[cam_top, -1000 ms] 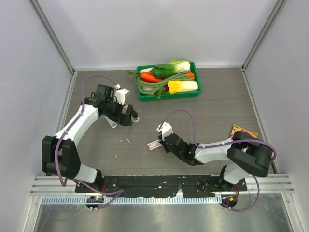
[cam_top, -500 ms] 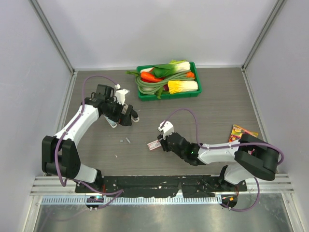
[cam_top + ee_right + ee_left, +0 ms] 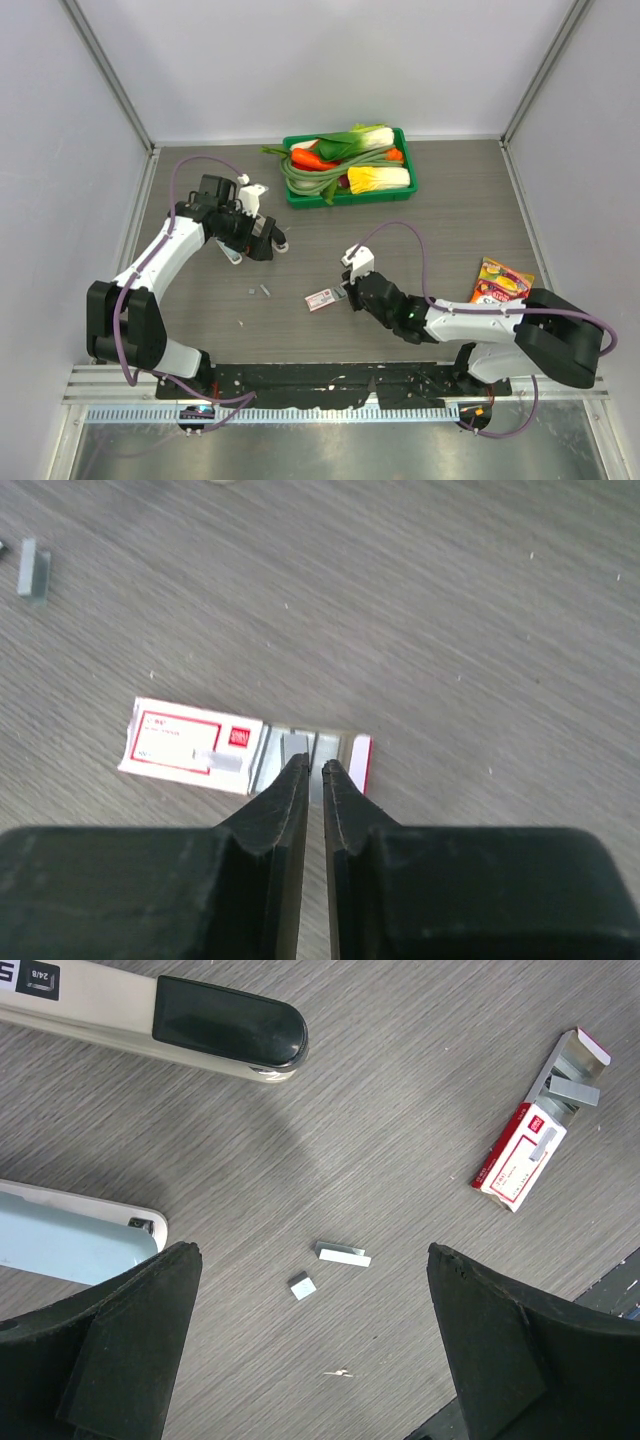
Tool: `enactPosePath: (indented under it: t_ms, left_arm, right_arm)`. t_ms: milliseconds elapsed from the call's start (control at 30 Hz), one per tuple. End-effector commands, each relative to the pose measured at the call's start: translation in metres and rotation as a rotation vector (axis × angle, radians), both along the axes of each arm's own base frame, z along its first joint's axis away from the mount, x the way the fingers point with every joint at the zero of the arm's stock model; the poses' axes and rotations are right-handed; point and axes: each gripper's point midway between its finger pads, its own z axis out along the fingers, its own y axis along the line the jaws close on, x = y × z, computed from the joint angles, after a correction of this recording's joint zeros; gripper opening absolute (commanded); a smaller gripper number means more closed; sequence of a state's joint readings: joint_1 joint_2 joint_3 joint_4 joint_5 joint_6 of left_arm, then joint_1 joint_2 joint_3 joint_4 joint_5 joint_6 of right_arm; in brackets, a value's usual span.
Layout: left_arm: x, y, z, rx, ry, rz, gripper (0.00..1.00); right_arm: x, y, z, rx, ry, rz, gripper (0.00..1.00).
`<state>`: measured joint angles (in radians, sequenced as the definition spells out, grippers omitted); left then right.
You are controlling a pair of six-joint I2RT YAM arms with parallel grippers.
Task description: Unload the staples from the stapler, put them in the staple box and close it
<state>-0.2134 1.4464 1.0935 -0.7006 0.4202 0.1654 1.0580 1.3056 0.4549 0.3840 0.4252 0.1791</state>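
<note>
The stapler lies swung open under my left gripper [image 3: 310,1360]: its beige arm with a black tip [image 3: 200,1030] runs along the top of the left wrist view and its pale-blue part [image 3: 70,1250] is at the left edge. Two loose staples [image 3: 343,1253] rest on the table between my wide-open left fingers [image 3: 120,1350]. In the top view the left gripper [image 3: 255,240] hovers at mid-left. My right gripper [image 3: 313,768] has its jaws almost together, tips at the open end of the red-and-white box [image 3: 190,745], by grey strips. Whether they pinch one is unclear.
A green tray [image 3: 400,192] of toy vegetables stands at the back centre. A colourful snack packet [image 3: 503,280] lies at the right. The red-and-white box [image 3: 321,299] sits mid-table, with the loose staples [image 3: 265,290] to its left. Metal frame rails border the table.
The right arm has stretched out, its elbow swinging right, and the wrist shifted slightly right at the box. Its jaws stayed nearly shut and narrowed a little. The left arm has not moved.
</note>
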Motion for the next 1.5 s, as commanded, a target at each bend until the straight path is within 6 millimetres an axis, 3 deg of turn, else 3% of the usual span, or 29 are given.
enactPosePath:
  t_ms: [0, 167, 267, 600, 1467]
  left_arm:
    - [0.002, -0.001, 0.006, -0.022, -0.023, -0.009, 1.0]
    - [0.003, -0.002, 0.006, -0.024, -0.02, -0.012, 1.0]
    - [0.003, -0.003, 0.006, -0.026, -0.013, -0.011, 1.0]
    - [0.003, -0.003, 0.006, -0.024, -0.011, -0.014, 1.0]
    - [0.001, -0.003, 0.004, -0.029, -0.002, -0.018, 1.0]
  right_arm:
    - [-0.007, -0.015, -0.001, 0.041, 0.033, -0.052, 0.16]
    - [-0.012, -0.026, -0.012, 0.011, 0.071, -0.076, 0.2]
    - [-0.012, -0.025, -0.018, -0.004, 0.082, -0.077, 0.25]
    - [-0.009, -0.017, -0.031, -0.043, 0.097, -0.061, 0.26]
    - [-0.002, 0.002, -0.024, -0.04, 0.061, -0.007, 0.25]
